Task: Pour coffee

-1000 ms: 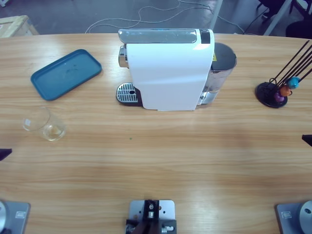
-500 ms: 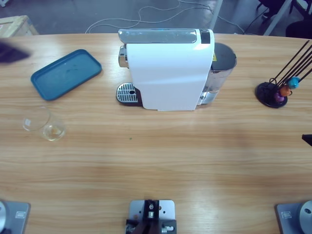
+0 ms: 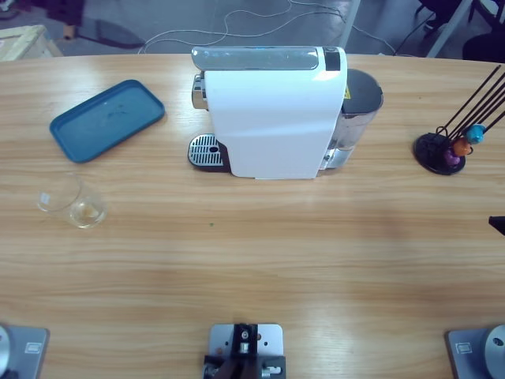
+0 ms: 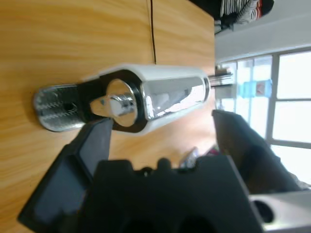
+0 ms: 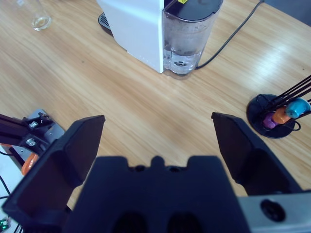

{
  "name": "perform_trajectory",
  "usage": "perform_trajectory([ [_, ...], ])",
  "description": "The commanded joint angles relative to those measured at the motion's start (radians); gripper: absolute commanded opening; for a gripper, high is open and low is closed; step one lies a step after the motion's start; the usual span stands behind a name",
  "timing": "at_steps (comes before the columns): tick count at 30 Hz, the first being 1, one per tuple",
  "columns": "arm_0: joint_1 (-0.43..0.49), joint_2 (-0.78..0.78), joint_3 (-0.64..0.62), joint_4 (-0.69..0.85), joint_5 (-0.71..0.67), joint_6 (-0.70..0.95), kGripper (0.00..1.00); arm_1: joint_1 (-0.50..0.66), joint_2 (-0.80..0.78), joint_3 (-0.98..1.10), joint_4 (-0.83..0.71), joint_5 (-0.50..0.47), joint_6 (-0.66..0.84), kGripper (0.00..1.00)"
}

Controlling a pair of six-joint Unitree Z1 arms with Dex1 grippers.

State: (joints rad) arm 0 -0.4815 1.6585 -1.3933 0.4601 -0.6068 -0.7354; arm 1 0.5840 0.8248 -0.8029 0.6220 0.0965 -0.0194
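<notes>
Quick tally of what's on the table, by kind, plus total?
Coffee machine: 1
Blue tray: 1
Glass cup: 1
Capsule stand: 1
Capsules on the stand: 3, namely orange, purple, blue
Total: 7

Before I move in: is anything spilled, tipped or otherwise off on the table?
Nothing spilled. The glass cup stands by the blue tray, not on the coffee machine's drip grate, which is bare.

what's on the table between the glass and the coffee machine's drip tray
Nothing: in the high view only bare wooden table lies between the glass and the drip tray. The blue tray sits off that line.
</notes>
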Motion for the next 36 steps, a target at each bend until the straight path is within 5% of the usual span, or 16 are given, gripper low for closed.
perform_trajectory([
  [1,-0.012,0.142,0.004,-0.035,-0.08,-0.001,0.839,-0.006,0.04,0.024,-0.011,0.006,0.01,1.0],
  [6,-0.016,0.181,0.001,-0.095,-0.077,-0.004,0.839,-0.006,0.037,0.024,-0.01,0.006,0.01,1.0],
  [9,-0.019,0.204,-0.005,-0.125,-0.08,-0.009,0.7,-0.006,0.04,0.024,-0.01,0.005,0.01,1.0],
  [11,-0.027,0.212,-0.009,-0.126,-0.08,-0.012,0.554,-0.006,0.039,0.024,-0.01,0.005,0.01,1.0],
  [16,-0.043,0.201,0.009,-0.126,-0.09,-0.009,0.001,-0.006,0.038,0.024,-0.01,0.005,0.01,1.0],
  [31,-0.053,0.104,0.036,-0.128,-0.048,-0.014,0.0,-0.006,0.023,0.028,-0.011,0.003,0.01,1.0],
  [36,-0.095,0.078,-0.063,-0.152,-0.048,-0.075,0.0,-0.006,0.02,0.028,-0.013,0.002,0.01,1.0],
])
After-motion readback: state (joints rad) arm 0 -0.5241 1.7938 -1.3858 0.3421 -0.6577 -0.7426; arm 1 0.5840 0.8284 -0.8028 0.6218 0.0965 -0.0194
